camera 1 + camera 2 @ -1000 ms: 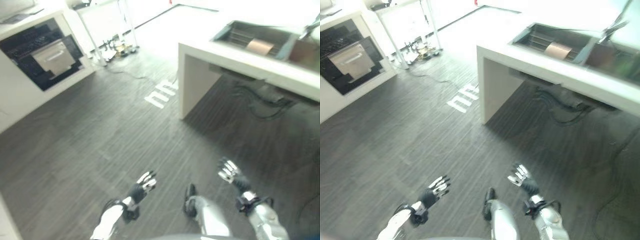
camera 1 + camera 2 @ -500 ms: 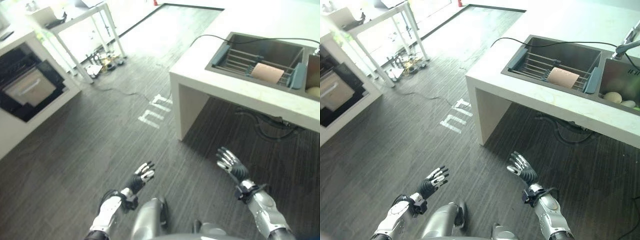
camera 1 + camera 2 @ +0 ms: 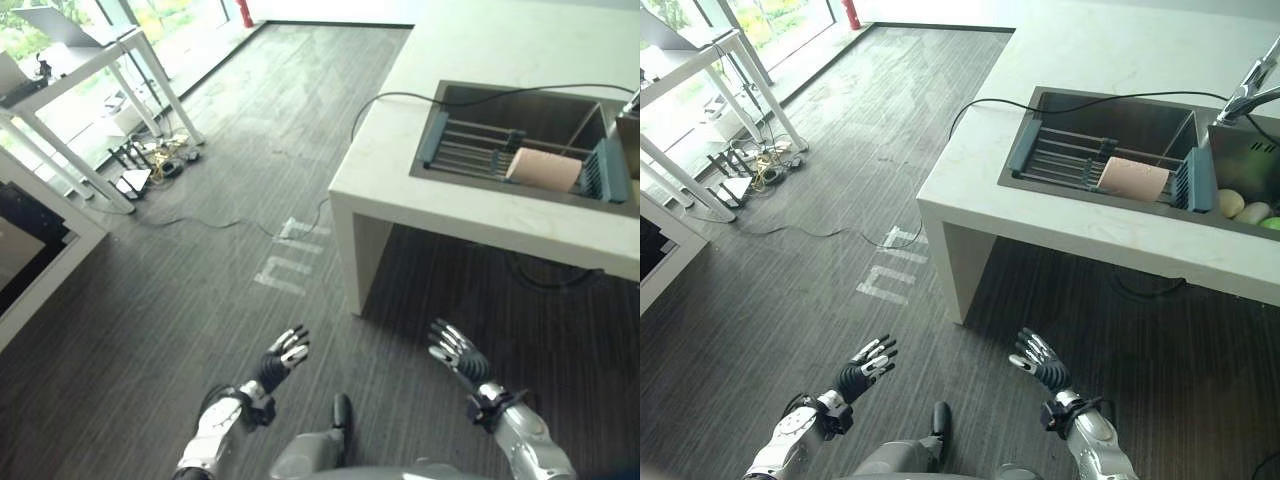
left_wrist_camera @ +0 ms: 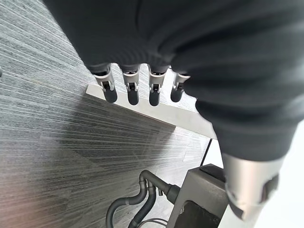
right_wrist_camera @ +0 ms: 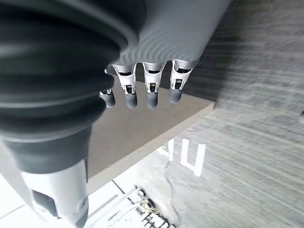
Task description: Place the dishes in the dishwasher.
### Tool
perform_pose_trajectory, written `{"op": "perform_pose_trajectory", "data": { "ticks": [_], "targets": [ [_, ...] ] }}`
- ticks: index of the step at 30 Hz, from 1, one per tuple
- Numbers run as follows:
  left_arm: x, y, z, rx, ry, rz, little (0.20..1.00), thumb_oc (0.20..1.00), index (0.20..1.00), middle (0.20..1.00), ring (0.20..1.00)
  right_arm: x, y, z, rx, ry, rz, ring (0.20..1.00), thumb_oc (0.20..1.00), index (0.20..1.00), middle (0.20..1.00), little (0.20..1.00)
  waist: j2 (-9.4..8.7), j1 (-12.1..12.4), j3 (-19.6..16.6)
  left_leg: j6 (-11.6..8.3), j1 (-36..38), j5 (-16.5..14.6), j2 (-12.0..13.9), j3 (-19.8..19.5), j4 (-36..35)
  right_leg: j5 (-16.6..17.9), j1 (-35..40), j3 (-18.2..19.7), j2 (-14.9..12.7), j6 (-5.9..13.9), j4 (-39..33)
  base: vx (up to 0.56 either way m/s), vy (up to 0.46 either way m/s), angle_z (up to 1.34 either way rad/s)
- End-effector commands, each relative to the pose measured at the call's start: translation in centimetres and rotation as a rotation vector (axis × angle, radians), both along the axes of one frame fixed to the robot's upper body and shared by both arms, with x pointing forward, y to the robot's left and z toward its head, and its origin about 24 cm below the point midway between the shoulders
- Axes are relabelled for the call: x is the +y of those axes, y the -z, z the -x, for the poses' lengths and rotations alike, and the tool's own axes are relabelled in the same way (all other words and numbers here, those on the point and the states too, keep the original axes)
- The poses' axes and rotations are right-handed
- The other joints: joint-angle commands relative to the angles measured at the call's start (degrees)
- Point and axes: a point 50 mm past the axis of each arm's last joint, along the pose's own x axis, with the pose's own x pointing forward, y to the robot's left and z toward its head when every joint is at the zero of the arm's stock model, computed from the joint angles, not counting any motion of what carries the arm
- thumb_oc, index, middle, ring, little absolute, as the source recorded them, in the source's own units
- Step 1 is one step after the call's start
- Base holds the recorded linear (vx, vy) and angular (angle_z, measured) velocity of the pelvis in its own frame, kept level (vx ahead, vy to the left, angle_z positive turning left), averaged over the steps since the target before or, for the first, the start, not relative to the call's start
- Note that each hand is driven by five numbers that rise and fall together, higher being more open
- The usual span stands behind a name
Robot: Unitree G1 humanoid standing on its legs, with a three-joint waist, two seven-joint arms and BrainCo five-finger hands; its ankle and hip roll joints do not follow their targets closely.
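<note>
Left robot hand and right robot hand hover spread, empty.

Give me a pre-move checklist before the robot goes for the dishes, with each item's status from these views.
1. Left hand free: ok, fingers straight, holding nothing.
2. Right hand free: ok, fingers straight, holding nothing.
3. Hands at the white stone counter: not ok, both hang over the dark wood-grain floor, short of it.
4. Dish to pick located: ok, a pinkish rounded dish lies on the grey slatted rack over the steel sink.
5. Path to the counter: ok, bare floor with white tape marks.
6. Dishwasher open and ready: cannot tell.
</note>
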Motion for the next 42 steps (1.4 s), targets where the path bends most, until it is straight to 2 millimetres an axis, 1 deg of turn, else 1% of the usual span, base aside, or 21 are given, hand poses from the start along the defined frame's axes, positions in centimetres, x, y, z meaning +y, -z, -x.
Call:
{"op": "perform_pose_trajectory", "data": {
  "ticks": [1,4,7,8,9,10,12,13,15,19,22,23,25,26,28,29,32,35,38,41,42],
  "targets": [
    [0.0,-1.2,-1.0,-0.08,0.044,-0.025,1.0,1.0,1.0,1.0,1.0,-0.2,-2.4,-1.5,-0.148,0.007,-0.019,1.0,1.0,1.0,1.0,1.0,0.82,1.0,0.01,-4.5,2.91,-9.04,2.11,3.64,4.02,9.35,-7.42,-1.79,2.39,-0.91,-7.87,0.07,0.076,-0.19],
    [0.1,-1.3,-1.2,-0.078,0.046,-0.042,1.0,1.0,1.0,1.0,1.0,0.2,-2.5,-1.8,-0.155,-0.007,-0.024,1.0,1.0,1.0,1.0,1.0,0.91,1.44,0.26,-3.42,2.9,-9.75,1.88,4.54,4.42,8.12,-9.03,-2.82,2.16,-0.72,-4.06,0.0,0.053,-0.17],
    [0.4,-1.6,-1.5,-0.093,0.012,-0.064,1.0,1.0,1.0,1.0,1.0,1.0,-2.9,-2.3,-0.179,-0.063,-0.031,1.0,1.0,1.0,1.0,1.0,1.12,3.02,1.14,-2.39,2.52,-10.48,2.53,7.28,5.19,8.52,-12.03,-6.69,-0.57,0.62,3.42,-0.07,-0.008,-0.54],
    [0.7,-1.7,-1.6,-0.099,-0.003,-0.069,1.0,1.0,1.0,1.0,1.0,1.4,-3.1,-2.5,-0.192,-0.083,-0.033,1.0,1.0,1.0,1.0,1.0,1.18,3.4,1.65,-2.26,2.65,-10.91,2.92,8.36,5.56,9.39,-12.61,-7.8,-2.78,1.4,3.9,-0.05,-0.061,-1.23],
    [0.7,-1.7,-1.6,-0.099,-0.004,-0.069,1.0,1.0,1.0,1.0,1.0,1.5,-3.1,-2.5,-0.193,-0.084,-0.033,1.0,1.0,1.0,1.0,1.0,1.17,3.42,1.68,-2.28,2.67,-10.93,2.95,8.43,5.59,9.44,-12.59,-7.83,-2.95,1.45,3.76,-0.02,-0.184,-1.2],
    [1.0,-1.9,-1.7,-0.107,-0.014,-0.07,1.0,1.0,1.0,1.0,1.0,1.7,-3.2,-2.6,-0.201,-0.098,-0.033,1.0,1.0,1.0,1.0,1.0,1.18,3.41,1.98,-2.62,2.86,-11.17,3.48,9.04,6.04,9.92,-11.76,-8.12,-4.77,1.91,1.13,0.03,-0.262,-0.85],
    [1.1,-1.9,-1.6,-0.113,-0.022,-0.072,1.0,1.0,1.0,1.0,1.0,2.0,-3.3,-2.5,-0.199,-0.104,-0.033,1.0,1.0,1.0,1.0,1.0,0.7,2.54,1.93,-2.88,3.5,-12.07,3.73,8.97,6.5,13.08,-11.12,-6.06,-7.63,3.79,-3.91,0.12,-0.398,-0.32],
    [1.2,-2.0,-1.6,-0.115,-0.036,-0.069,1.0,1.0,1.0,1.0,1.0,2.1,-3.2,-2.5,-0.193,-0.109,-0.029,1.0,1.0,1.0,1.0,1.0,0.33,1.86,1.77,-3.06,4.2,-13.06,4.07,8.73,6.64,16.35,-11.57,-4.03,-10.28,5.3,-6.66,0.26,-0.596,-0.22],
    [1.6,-2.0,-1.5,-0.112,-0.085,-0.061,1.0,1.0,1.0,1.0,1.0,2.7,-3.1,-2.6,-0.185,-0.142,-0.035,1.0,1.0,1.0,1.0,1.0,-0.35,1.58,1.54,-4.01,5.66,-14.75,5.99,9.42,7.63,19.09,-12.28,-3.39,-12.66,6.96,-9.02,0.25,-0.607,-0.16],
    [1.9,-2.0,-1.6,-0.096,-0.179,-0.013,1.0,1.0,1.0,1.0,1.0,3.2,-3.3,-3.0,-0.17,-0.209,-0.002,1.0,1.0,1.0,1.0,1.0,-1.21,1.69,1.0,-6.3,5.6,-15.62,9.71,11.15,10.94,17.27,-11.96,-4.99,-11.32,6.11,-9.33,0.16,-0.434,-0.04],
    [1.4,-2.0,-1.5,-0.092,-0.213,0.057,1.0,1.0,1.0,1.0,1.0,3.0,-3.7,-3.4,-0.169,-0.235,0.043,1.0,1.0,1.0,1.0,1.0,-2.09,0.79,0.75,-6.85,4.32,-17.43,11.35,10.47,17.78,14.72,-12.22,-3.91,-8.32,3.23,-8.03,0.14,-0.31,-0.2],
    [1.1,-1.9,-1.4,-0.086,-0.203,0.053,1.0,1.0,1.0,1.0,1.0,2.9,-3.7,-3.4,-0.159,-0.239,0.056,1.0,1.0,1.0,1.0,1.0,-2.32,0.77,0.57,-6.92,3.13,-16.98,11.46,10.29,19.99,14.34,-12.07,-4.03,-7.79,2.47,-8.0,0.14,-0.345,-0.35],
    [0.4,-1.7,-1.4,-0.098,-0.159,0.027,1.0,1.0,1.0,1.0,1.0,2.1,-3.6,-3.2,-0.133,-0.215,0.056,1.0,1.0,1.0,1.0,1.0,-2.43,0.22,1.26,-7.4,-3.08,-13.55,12.43,10.73,31.33,12.72,-11.16,-4.84,-5.9,-0.47,-7.63,0.1,-0.306,-0.15],
    [0.1,-1.7,-1.5,-0.105,-0.144,0.032,1.0,1.0,1.0,1.0,1.0,1.8,-3.4,-3.1,-0.124,-0.206,0.053,1.0,1.0,1.0,1.0,1.0,-2.19,0.21,1.59,-7.17,-4.72,-13.22,11.6,10.5,32.61,11.98,-10.76,-5.2,-5.22,-1.47,-7.31,0.12,-0.17,0.41],
    [-0.2,-1.6,-1.4,-0.105,-0.14,0.046,1.0,1.0,1.0,1.0,1.0,1.7,-2.8,-2.5,-0.108,-0.208,0.057,1.0,1.0,1.0,1.0,1.0,-1.49,0.68,1.67,-6.19,-4.66,-14.08,8.26,9.14,28.56,11.15,-10.56,-4.78,-3.98,-1.61,-6.58,0.2,-0.012,0.65],
    [-0.2,-1.5,-1.4,-0.1,-0.135,0.044,1.0,1.0,1.0,1.0,1.0,1.7,-2.5,-2.3,-0.098,-0.208,0.06,1.0,1.0,1.0,1.0,1.0,-1.14,0.73,1.63,-6.14,-3.66,-13.74,7.95,8.99,25.17,10.54,-10.23,-4.57,-3.25,-1.54,-6.31,0.3,0.123,0.26],
    [-0.4,-1.1,-1.1,-0.069,-0.097,0.026,1.0,1.0,1.0,1.0,1.0,1.5,-2.0,-1.8,-0.074,-0.181,0.063,1.0,1.0,1.0,1.0,1.0,0.96,1.37,1.9,-9.7,-3.32,-4.99,11.14,6.97,12.18,8.54,-7.92,-4.56,-1.17,-1.45,-6.26,0.3,0.214,0.03],
    [-0.6,-0.7,-0.8,-0.052,-0.085,0.04,1.0,1.0,1.0,1.0,1.0,1.5,-1.5,-1.5,-0.062,-0.18,0.073,1.0,1.0,1.0,1.0,1.0,1.51,2.28,2.33,-11.15,-4.65,-1.13,13.97,7.17,7.81,7.39,-5.18,-5.24,-1.92,-1.16,-7.17,0.27,0.258,0.18],
    [-0.5,-0.5,-0.8,-0.038,-0.068,0.028,1.0,1.0,1.0,1.0,1.0,1.2,-1.2,-1.2,-0.042,-0.162,0.082,1.0,1.0,1.0,1.0,1.0,1.15,2.45,1.96,-10.51,-4.52,-2.92,14.52,9.54,8.02,7.02,-4.56,-7.24,-4.27,-0.34,-6.52,0.21,0.322,0.01],
    [-0.6,-0.7,-1.2,-0.044,-0.041,-0.003,1.0,1.0,1.0,1.0,1.0,1.1,-0.9,-1.0,-0.026,-0.122,0.047,1.0,1.0,1.0,1.0,1.0,0.8,3.22,1.47,-9.23,-3.24,-5.2,12.27,7.72,8.31,7.37,-5.21,-7.7,-6.22,0.95,-4.86,0.21,0.349,0.03],
    [-0.2,-0.9,-1.5,-0.042,-0.016,-0.043,1.0,1.0,1.0,1.0,1.0,0.9,-0.8,-0.8,-0.03,-0.101,0.037,1.0,1.0,1.0,1.0,1.0,0.58,3.73,1.05,-7.42,-2.12,-7.16,9.94,7.47,8.17,7.07,-5.42,-7.68,-7.44,2.01,-2.97,0.24,0.383,0.11]
  ]
}}
